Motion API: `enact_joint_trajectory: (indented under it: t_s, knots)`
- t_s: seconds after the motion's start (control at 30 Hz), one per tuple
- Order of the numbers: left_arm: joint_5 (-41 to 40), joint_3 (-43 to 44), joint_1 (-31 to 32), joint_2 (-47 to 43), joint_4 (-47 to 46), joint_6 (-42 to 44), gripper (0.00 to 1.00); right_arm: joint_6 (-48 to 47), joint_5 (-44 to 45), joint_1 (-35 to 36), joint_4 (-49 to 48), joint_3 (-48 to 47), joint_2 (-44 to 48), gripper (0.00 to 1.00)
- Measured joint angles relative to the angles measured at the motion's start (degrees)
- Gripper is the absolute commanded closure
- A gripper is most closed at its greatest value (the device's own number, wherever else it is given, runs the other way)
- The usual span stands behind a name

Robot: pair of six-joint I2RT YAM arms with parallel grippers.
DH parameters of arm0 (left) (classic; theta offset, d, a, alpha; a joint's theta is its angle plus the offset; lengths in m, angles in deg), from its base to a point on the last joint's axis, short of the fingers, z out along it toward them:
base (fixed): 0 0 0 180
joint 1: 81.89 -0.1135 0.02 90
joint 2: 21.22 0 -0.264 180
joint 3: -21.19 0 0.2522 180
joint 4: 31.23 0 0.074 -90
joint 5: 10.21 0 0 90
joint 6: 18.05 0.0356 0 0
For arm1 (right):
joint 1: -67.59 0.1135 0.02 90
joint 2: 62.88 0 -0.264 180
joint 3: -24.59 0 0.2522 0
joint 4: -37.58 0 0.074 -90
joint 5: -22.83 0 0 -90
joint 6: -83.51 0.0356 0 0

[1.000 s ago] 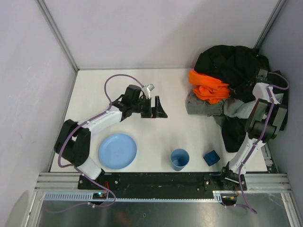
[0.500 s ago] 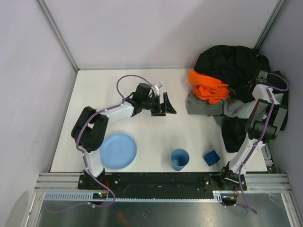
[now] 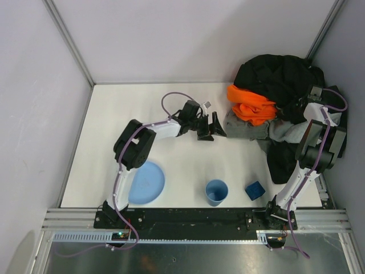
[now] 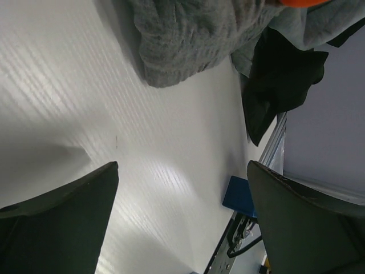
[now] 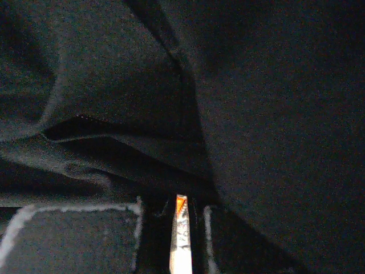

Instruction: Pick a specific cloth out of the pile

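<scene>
Left gripper (image 3: 216,131), jaws wide and empty, points right at the grey cloth (image 3: 245,129) just ahead, at the pile (image 3: 285,85) edge under an orange piece (image 3: 251,105) — right gripper (image 5: 181,240), closed, sits farther off, buried in the jacket (image 3: 274,71).

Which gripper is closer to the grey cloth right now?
Left. The left gripper hangs open right at the edge of the grey cloth; the right gripper is shut, pressed into the black jacket farther right.
</scene>
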Motion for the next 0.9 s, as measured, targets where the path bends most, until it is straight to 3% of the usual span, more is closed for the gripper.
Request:
enact_joint_trajectory:
  t_s: [0.47,0.73,0.9]
  knots:
    - [-0.55,13.86,1.01,11.72,-0.79,-4.87,0.03,-0.02,-0.24,0.0,-1.62,1.33,0.63,1.0]
    - [-1.36,27.85,1.57,19.89,1.9,-6.14,0.06,-0.17,-0.24,0.09,-1.73,1.44,0.72,1.0]
    - [-1.29,36.11,2.8,25.14,3.32,-7.13,0.13,-0.2,0.74,0.63,-1.7,1.44,0.74,1.0]
